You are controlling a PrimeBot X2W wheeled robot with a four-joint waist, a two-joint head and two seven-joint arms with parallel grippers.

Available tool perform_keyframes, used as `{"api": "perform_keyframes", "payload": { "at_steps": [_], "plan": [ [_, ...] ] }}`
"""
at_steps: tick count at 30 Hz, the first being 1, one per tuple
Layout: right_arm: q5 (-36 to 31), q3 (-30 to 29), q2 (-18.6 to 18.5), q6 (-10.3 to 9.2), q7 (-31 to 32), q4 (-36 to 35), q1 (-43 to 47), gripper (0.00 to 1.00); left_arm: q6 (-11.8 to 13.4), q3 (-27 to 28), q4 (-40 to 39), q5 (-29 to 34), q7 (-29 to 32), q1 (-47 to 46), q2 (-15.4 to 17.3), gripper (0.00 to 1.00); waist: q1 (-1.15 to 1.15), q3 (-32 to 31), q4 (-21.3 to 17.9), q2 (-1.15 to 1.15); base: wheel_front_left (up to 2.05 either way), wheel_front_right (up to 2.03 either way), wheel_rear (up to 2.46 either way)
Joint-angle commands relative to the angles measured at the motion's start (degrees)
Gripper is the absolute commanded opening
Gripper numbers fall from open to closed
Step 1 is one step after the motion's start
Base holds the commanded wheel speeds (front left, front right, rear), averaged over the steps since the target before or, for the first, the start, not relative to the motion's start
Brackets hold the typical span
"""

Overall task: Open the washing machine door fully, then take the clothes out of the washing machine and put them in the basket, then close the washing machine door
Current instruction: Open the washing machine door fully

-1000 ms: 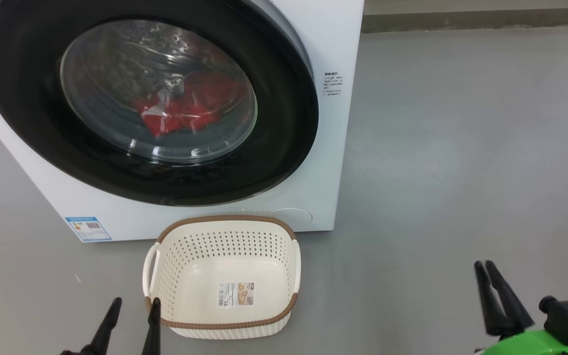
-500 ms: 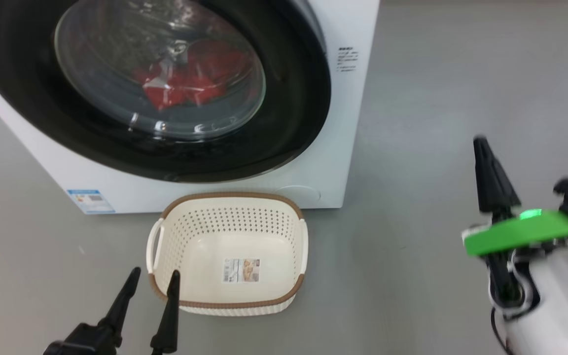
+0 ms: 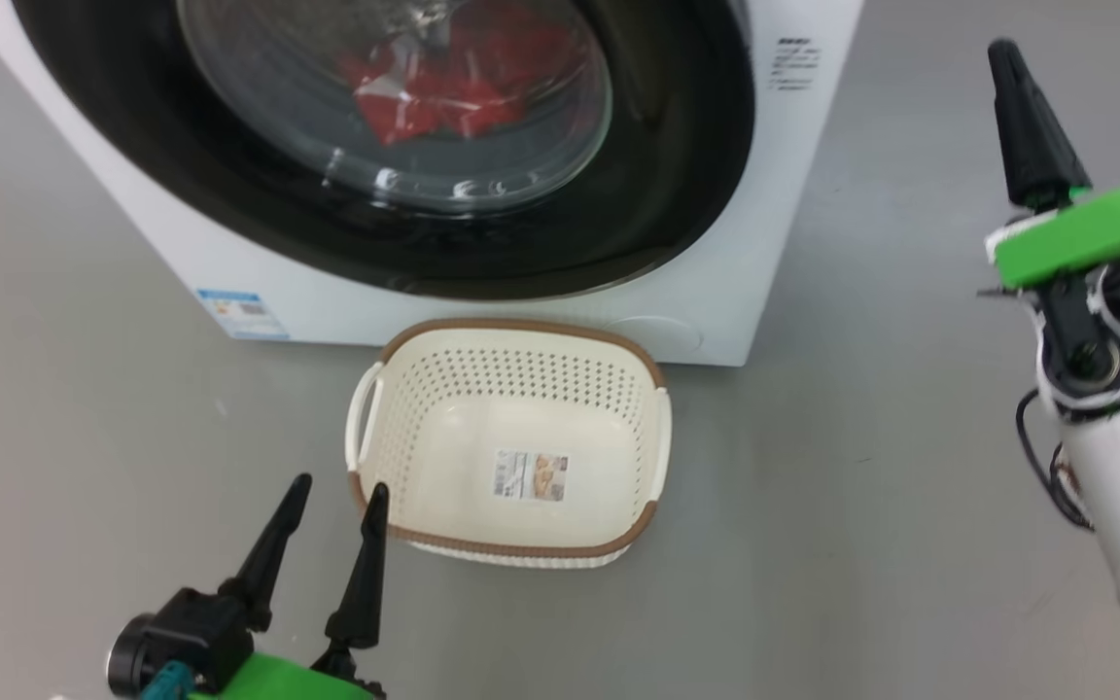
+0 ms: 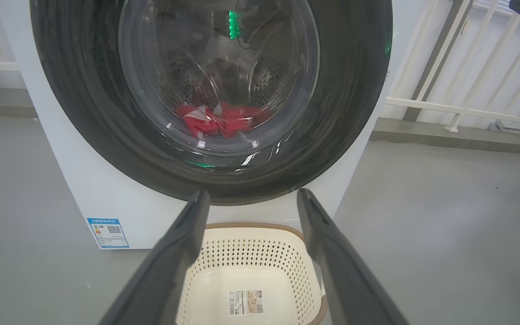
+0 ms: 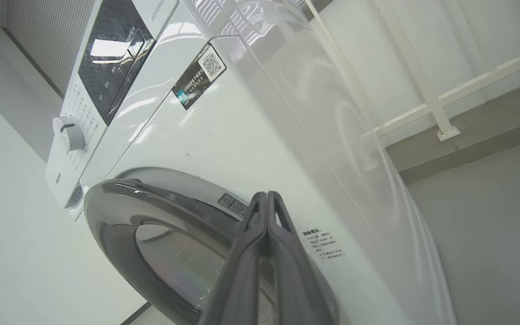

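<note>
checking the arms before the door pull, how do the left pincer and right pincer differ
The left pincer is open wide; the right pincer is shut tight. The left pincer sits low by the basket; the right pincer is high beside the washing machine. Both are dark and empty.

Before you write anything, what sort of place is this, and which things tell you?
Probably a laundry or utility room: a white front-loading washing machine with red clothes inside, a perforated laundry basket before it, bare grey floor.
</note>
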Motion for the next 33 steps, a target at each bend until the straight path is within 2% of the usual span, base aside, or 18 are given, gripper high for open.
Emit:
{"api": "perform_keyframes", "payload": {
  "at_steps": [1, 9, 16, 21, 33],
  "plan": [
    [2.25, 1.23, -0.23, 0.02, 1.24, -0.87, -2.32, 0.00, -0.33, 1.38, -1.33, -0.52, -0.71, -2.18, 0.79, 1.00, 0.00, 1.82, 1.89, 0.00, 0.00, 0.00, 0.00],
    [15.69, 1.97, -1.61, 0.02, 13.38, 1.82, -9.73, 0.00, -0.33, -0.13, -1.22, -1.31, -0.71, -4.00, 0.77, 1.00, 0.00, 4.48, 4.16, 0.00, 0.00, 0.00, 0.00],
    [23.68, 1.43, -2.56, 0.02, 24.75, 7.54, -15.99, 0.00, -0.33, -1.36, -1.18, -1.88, -0.71, -5.45, 0.82, 1.00, 0.00, 6.65, 5.49, 0.00, 0.00, 0.00, 0.00],
    [27.06, 1.30, -3.53, 0.02, 32.38, 11.87, -20.62, 0.00, -0.33, -2.26, -1.18, -2.24, -0.71, -6.45, 0.84, 1.00, 0.00, 8.21, 6.39, 0.00, 0.00, 0.00, 0.00],
    [30.69, 1.23, -4.29, 0.02, 42.33, 17.76, -27.68, 0.00, -0.33, -3.08, -1.24, -3.13, -0.71, -7.84, 0.75, 1.00, 0.00, 10.83, 7.80, 0.00, 0.00, 0.00, 0.00]
  ]
}}
